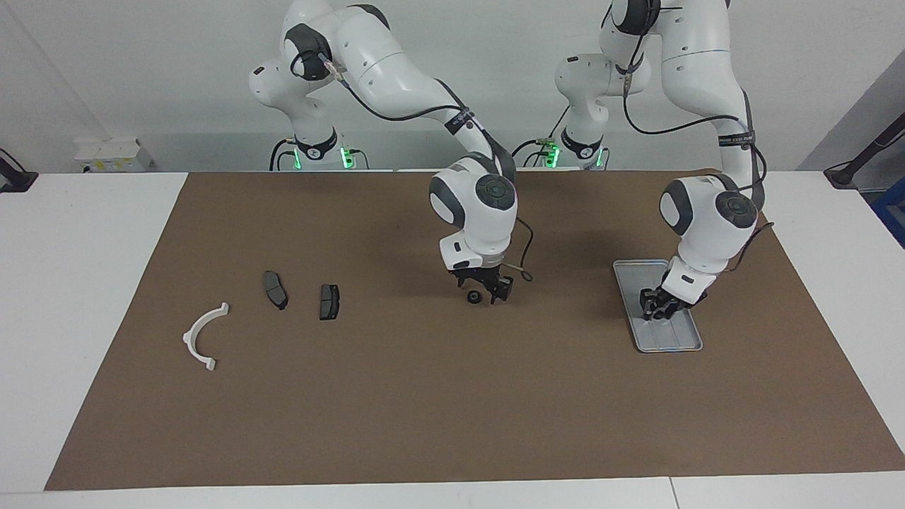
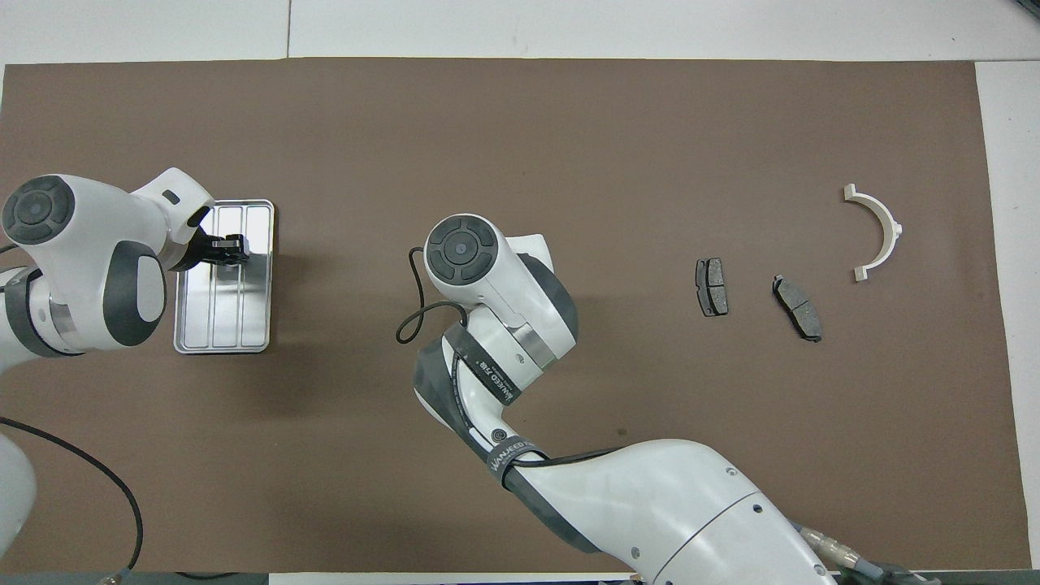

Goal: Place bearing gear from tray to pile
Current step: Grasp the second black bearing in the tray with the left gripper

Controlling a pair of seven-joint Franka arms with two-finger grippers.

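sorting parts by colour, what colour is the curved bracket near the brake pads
White; the curved bracket shows best in the overhead view.

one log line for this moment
left gripper: down in tray | right gripper: open, over mat | pile: bracket, two pads

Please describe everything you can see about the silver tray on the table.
The tray is a shallow rectangle of shiny silver metal with rounded corners, a raised rim and ridges running lengthwise. It lies flat on the brown mat toward the left arm's end of the table, its long side pointing away from the robots. The left gripper is down inside it; what it touches cannot be made out.
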